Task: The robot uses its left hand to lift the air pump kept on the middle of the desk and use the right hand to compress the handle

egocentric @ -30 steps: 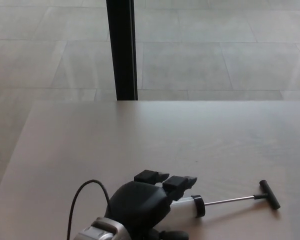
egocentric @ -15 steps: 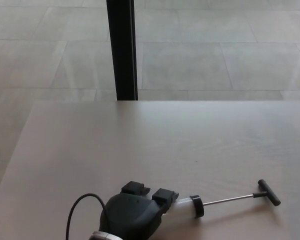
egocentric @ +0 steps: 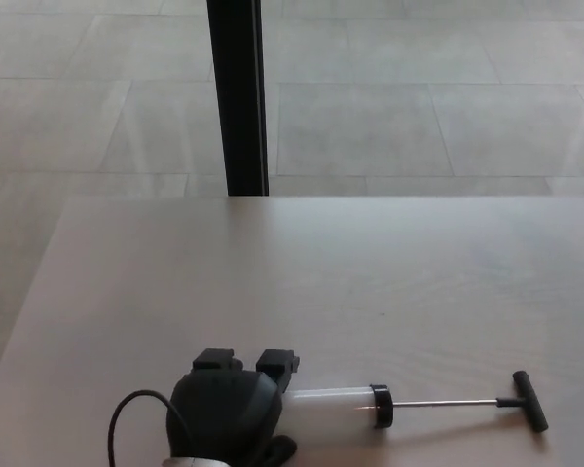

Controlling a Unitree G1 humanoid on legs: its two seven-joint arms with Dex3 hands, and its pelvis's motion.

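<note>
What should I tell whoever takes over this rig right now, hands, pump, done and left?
Left hand: black, at the desk's near edge, over the butt end of the clear-barrelled air pump; grip not confirmable.
Right hand: not in view.
Pump: lying flat on the pale wooden desk, thin rod extended right, black T-handle untouched.
Done: left hand reached the pump.
Left: lift it, then compress the handle with the right hand.

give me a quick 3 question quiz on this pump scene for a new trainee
1. True or false: the air pump has its handle pushed fully in.
2. Which hand is on the pump's clear barrel: A) left hand B) right hand C) both?
3. Fill in: the pump's handle points toward the picture's ____ side.

Key:
1. False; the rod shows extended.
2. A; the right hand is not in view.
3. Right.
</note>
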